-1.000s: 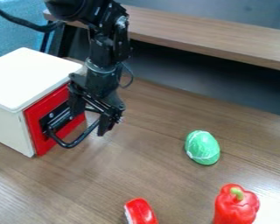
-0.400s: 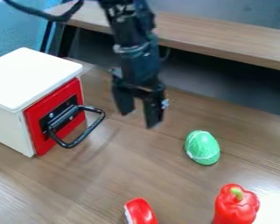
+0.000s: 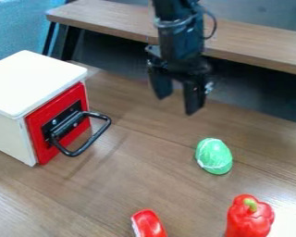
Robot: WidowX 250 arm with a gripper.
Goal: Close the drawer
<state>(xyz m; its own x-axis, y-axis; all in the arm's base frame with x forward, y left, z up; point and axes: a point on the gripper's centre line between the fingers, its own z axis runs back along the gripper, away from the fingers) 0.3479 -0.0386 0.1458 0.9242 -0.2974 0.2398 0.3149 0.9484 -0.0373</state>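
1. The gripper (image 3: 177, 104) hangs in the upper middle of the frame, a little right of centre, with its two fingers pointing down. The fingers stand apart, so the hand is open, with a gap between their tips.
2. The drawer (image 3: 58, 104) is at the left of the frame, set in the front of a white box (image 3: 36, 81). From the hand it lies toward the left and lower in the frame, well apart and not touching.
3. The handle (image 3: 96, 137) sticks out from the drawer toward the right, so it is the part nearest the gripper. It too is apart from the fingers, lower in the frame and to their left.
4. The drawer's front is bright red and upright, turned at a slant toward the lower right of the frame. It sits close under the edge of the box's pale, round-cornered top. Whether it is pushed fully home cannot be told from this angle.
5. In the middle of the red front is a black mounting plate (image 3: 50, 126) with small shiny screws. The handle is a black loop with rounded corners, fixed at this plate and reaching out over the brown wooden table (image 3: 144, 176).
6. Right of centre lies a green egg-shaped thing (image 3: 214, 156) with white lines; a red pepper (image 3: 250, 217) with a green stem is at the lower right.
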